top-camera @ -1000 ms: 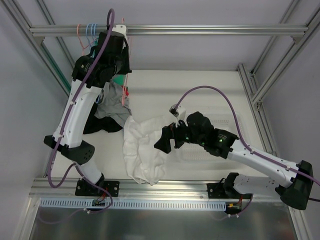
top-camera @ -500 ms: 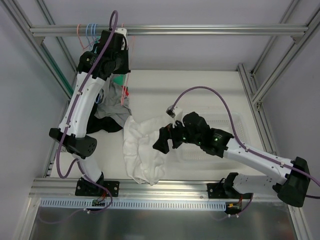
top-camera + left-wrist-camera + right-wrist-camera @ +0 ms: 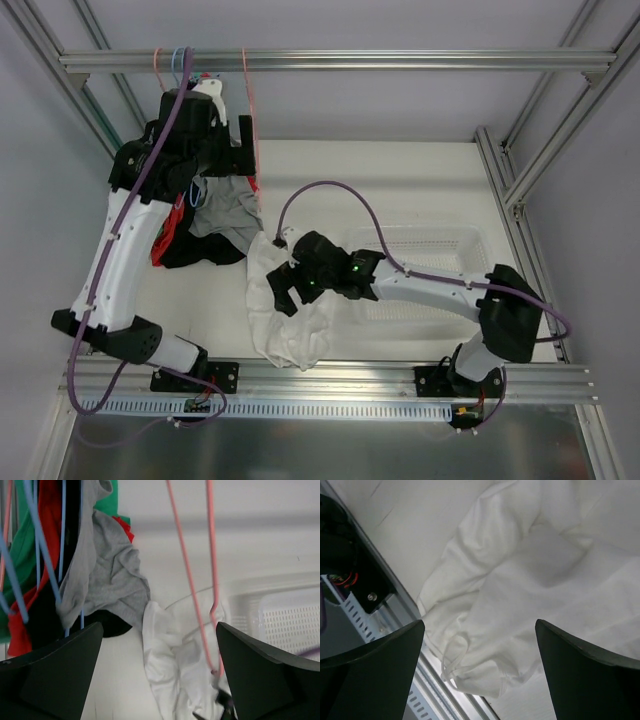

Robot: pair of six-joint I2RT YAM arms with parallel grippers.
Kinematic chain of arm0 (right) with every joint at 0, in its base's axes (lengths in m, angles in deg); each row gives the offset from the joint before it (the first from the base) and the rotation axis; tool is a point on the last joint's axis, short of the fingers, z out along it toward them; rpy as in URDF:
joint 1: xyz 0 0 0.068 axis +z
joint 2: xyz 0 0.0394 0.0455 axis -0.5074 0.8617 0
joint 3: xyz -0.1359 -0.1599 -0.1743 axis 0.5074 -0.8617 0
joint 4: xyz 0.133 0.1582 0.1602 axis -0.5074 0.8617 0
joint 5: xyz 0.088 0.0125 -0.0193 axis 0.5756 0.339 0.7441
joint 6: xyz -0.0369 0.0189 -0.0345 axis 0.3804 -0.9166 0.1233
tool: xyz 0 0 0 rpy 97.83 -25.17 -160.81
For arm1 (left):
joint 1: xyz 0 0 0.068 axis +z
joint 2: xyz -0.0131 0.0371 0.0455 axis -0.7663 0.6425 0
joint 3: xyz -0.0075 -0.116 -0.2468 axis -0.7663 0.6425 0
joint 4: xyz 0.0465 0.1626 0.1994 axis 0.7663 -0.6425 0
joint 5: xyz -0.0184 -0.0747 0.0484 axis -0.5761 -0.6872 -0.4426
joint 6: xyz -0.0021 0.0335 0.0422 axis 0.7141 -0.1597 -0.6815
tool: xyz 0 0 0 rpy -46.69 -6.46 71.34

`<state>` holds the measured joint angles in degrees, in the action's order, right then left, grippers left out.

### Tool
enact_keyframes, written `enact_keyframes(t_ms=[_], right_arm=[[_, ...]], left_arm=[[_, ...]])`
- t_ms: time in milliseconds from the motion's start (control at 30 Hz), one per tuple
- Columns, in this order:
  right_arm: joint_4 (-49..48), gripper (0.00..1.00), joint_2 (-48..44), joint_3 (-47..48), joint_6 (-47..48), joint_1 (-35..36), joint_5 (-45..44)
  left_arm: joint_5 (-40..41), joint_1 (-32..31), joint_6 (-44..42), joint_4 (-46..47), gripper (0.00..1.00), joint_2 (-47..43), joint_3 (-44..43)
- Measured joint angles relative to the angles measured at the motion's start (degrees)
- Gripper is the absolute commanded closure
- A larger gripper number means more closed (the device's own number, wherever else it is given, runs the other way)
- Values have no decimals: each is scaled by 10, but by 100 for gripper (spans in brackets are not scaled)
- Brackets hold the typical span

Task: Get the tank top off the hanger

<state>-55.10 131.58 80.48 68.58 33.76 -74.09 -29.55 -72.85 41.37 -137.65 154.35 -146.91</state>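
Top external view shows the white tank top lying crumpled on the counter, near its front edge and free of the pink hanger. The pink hanger hangs from the metal rail at the back, and its wire carries no cloth. Beside it on the rail are blue hangers. Under them a grey garment, a black garment and a red garment hang down or lie in a heap at the left side. A clear plastic basket stands at the right of the tank top.

In the left wrist view the left hand is up near the rail. Its fingers are spread wide and pinch nothing; the pink wire is seen between them, further away.

In the right wrist view the right hand is low over the tank top, also spread wide, and the cloth is not caught between its fingers.
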Motion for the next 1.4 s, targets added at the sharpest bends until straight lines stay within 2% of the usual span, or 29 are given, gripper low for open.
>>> enact_keyframes(t_ms=[200, 333, 400, 433, 467, 533, 667, 767, 900, 1000, 1167, 1400], right_arm=[[17, 1, 148, 114, 2, 13, -89], [22, 1, 240, 155, -2, 14, -147], [28, 10, 272, 166, 1, 19, -182], [29, 30, 280, 175, -2, 23, -203], [28, 42, 283, 179, -4, 26, -212], [27, 99, 286, 181, -11, 31, -228], [16, 100, 279, 166, -25, 40, -255], [14, 100, 238, 119, -26, 46, -272], [39, 100, 125, 71, -23, 53, -284], [52, 100, 2, 70, -10, 55, -298], [85, 100, -167, 129, 27, 48, -333], [177, 100, -253, 212, 94, -14, -387]], left_arm=[[6, 0, 25, 14, 1, -173, 165], [26, 0, 45, 32, 2, -307, 265], [32, 0, 52, 45, 1, -366, 298], [33, 0, 56, 50, 1, -392, 310], [33, 0, 57, 55, 1, -415, 322], [35, 0, 57, 66, 1, -452, 344], [43, 0, 59, 92, 2, -516, 416], [51, 0, 63, 114, 1, -568, 498], [62, 0, 73, 141, 1, -629, 590], [63, 0, 81, 150, 2, -669, 639], [62, 0, 89, 166, 1, -706, 657], [27, 0, 86, 175, 1, -699, 647]])
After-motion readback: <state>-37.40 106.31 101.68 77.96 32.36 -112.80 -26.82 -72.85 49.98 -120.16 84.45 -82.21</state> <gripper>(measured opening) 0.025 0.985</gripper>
